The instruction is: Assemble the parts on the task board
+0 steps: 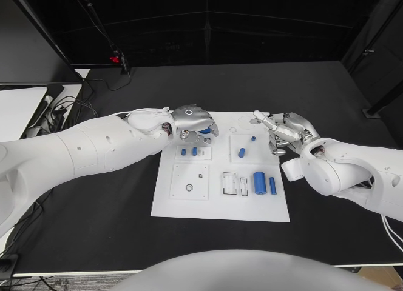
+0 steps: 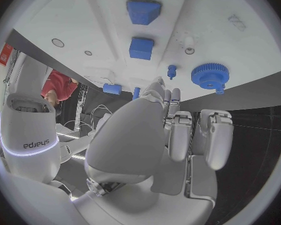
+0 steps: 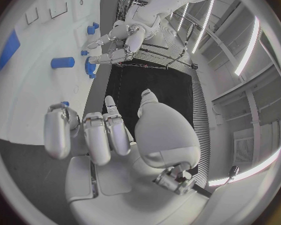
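On the black table [image 1: 96, 242] lies the white task board [image 1: 221, 206], with both hands hanging over its far end. Left hand [image 1: 191, 123] hovers above the far left corner; in the left wrist view its fingers [image 2: 178, 135] are extended side by side, apart from the thumb, with nothing between them. A blue gear [image 2: 210, 76] sits on the board just ahead of those fingertips, a small blue peg [image 2: 172, 71] beside it, and two blue blocks [image 2: 142, 48] further along the board. Right hand [image 1: 286, 132] hovers at the far right edge; in the right wrist view its fingers [image 3: 97, 135] are loosely curled and spread, holding nothing, though a speck of blue near one fingertip is too small to identify. Loose parts on the board: two short blue blocks [image 1: 189, 151] on the left panel, a blue pin [image 1: 242, 152] in the middle, and two larger blue cylinders [image 1: 260, 182] lying near the rectangular slots toward the right. Judgement: assembly is at an early stage, most parts unseated; the step in hand looks like the left hand's approach to the gear. Next move calls for lowering the left fingers around the gear's rim and closing evenly, keeping clear of the neighbouring peg.
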Controlling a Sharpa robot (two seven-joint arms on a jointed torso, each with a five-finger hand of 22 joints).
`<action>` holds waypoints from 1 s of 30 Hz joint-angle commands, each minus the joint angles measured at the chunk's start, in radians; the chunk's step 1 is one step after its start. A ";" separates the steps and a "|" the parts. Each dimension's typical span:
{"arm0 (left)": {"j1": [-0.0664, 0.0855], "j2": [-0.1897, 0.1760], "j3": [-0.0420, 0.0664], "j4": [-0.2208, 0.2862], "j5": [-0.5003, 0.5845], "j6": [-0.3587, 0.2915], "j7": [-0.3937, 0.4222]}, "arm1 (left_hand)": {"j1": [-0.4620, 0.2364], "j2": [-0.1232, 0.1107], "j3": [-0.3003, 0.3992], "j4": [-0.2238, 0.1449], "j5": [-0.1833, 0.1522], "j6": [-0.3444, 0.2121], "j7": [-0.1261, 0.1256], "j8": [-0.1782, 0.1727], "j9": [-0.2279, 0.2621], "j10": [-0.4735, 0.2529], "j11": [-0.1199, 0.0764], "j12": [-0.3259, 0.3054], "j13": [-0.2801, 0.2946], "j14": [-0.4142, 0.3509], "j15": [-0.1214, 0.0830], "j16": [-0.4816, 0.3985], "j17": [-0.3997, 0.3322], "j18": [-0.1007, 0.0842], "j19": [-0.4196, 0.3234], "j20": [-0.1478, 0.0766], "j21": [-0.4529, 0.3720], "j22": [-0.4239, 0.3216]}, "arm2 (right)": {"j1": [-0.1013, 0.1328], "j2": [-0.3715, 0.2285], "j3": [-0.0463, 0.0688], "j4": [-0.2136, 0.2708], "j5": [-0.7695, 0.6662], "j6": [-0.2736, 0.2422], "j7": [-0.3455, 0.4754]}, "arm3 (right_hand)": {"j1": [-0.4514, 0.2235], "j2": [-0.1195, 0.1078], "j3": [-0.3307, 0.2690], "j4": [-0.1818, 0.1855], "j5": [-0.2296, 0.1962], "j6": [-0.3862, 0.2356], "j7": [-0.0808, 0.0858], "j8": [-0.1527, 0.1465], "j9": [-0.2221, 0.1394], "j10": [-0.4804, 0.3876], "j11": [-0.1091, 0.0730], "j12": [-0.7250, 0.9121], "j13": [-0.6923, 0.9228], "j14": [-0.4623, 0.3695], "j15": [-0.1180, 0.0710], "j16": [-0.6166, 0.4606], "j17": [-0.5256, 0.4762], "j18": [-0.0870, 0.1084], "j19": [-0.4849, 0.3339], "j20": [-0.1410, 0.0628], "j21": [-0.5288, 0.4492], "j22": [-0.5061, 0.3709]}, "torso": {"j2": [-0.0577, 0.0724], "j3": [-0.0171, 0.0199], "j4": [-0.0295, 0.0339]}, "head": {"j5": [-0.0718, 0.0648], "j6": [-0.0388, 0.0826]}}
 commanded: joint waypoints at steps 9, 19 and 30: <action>0.000 0.011 0.001 -0.025 -0.084 0.027 -0.019 | 0.014 -0.004 0.012 0.001 -0.003 0.017 -0.003 -0.003 -0.005 0.014 -0.003 -0.006 -0.002 0.105 -0.005 0.001 0.263 -0.007 0.104 -0.005 0.003 0.263 | 0.001 0.001 0.000 0.002 -0.002 0.010 -0.002 | 0.002 0.009 -0.006 -0.001 -0.002 -0.003 0.025 0.005 0.000 0.106 0.002 0.003 0.263 0.104 0.006 0.002 0.263 0.015 -0.005 -0.002 -0.006 0.192 | 0.000 0.0004 0.0021 | 0.000 -0.003; -0.001 0.022 0.001 -0.044 -0.092 0.025 -0.013 | 0.015 0.000 0.028 0.004 -0.004 0.028 -0.010 -0.008 -0.012 0.023 -0.012 -0.011 -0.002 0.105 -0.012 0.001 0.263 -0.007 0.104 -0.007 0.003 0.263 | 0.001 0.001 0.000 0.002 -0.002 0.008 -0.005 | 0.002 0.009 -0.007 -0.001 -0.001 -0.002 0.025 0.007 0.000 0.106 0.002 0.003 0.263 0.104 0.005 0.002 0.263 0.015 -0.005 -0.002 -0.006 0.192 | 0.001 -0.0003 0.0000 | 0.002 -0.006; -0.002 0.035 0.001 -0.062 -0.093 0.066 -0.010 | 0.010 0.003 0.035 0.004 -0.004 0.029 -0.010 -0.014 -0.018 0.027 -0.013 -0.014 -0.002 0.105 -0.013 0.001 0.263 -0.007 0.104 -0.009 0.003 0.263 | 0.001 0.003 0.000 0.002 -0.001 0.007 -0.008 | 0.002 0.009 -0.007 -0.001 -0.001 -0.002 0.025 0.007 0.000 0.106 0.002 0.003 0.263 0.104 0.005 0.002 0.263 0.015 -0.005 -0.002 -0.006 0.192 | 0.000 0.0000 0.0008 | 0.000 -0.011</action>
